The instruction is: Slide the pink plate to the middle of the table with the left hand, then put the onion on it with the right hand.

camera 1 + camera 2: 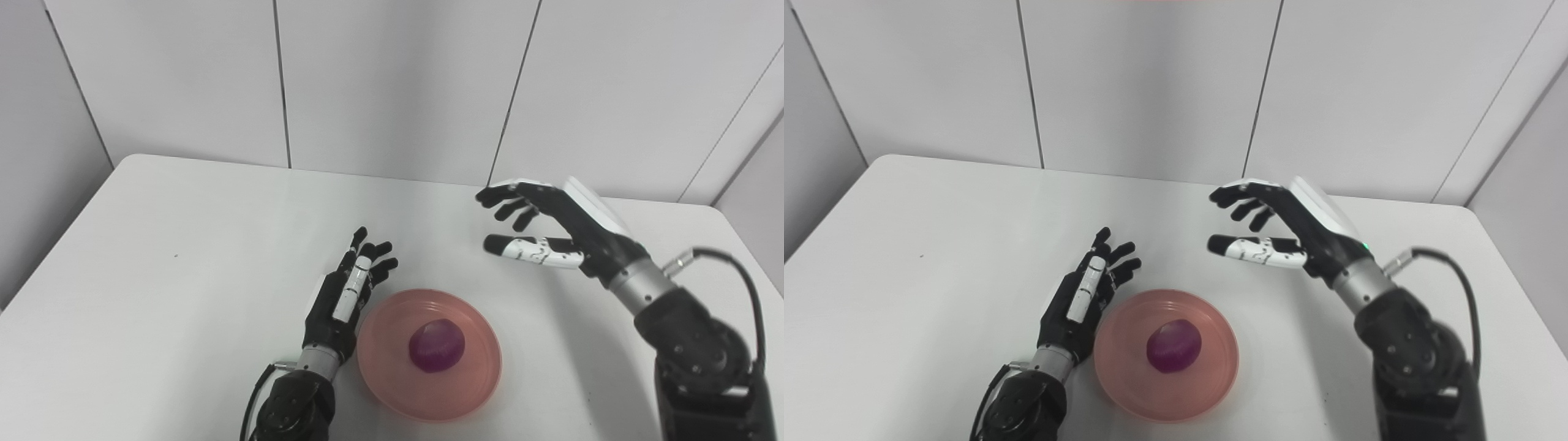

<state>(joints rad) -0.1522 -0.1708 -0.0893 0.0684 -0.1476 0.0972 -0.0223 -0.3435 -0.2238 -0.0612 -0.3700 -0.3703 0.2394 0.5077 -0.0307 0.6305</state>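
Already the onion (436, 345) sat in the pink plate (392, 380). Left hand (343, 300) lay empty just beside its rim, fingers spread. Right hand (545, 229) hovered empty, fingers apart.

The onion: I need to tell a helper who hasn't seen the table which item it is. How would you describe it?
On the white table, near the front edge between the two robot hands, sits a shallow pink plate. The onion is the small round purple thing lying in the plate's middle, the only dark, glossy ball there.
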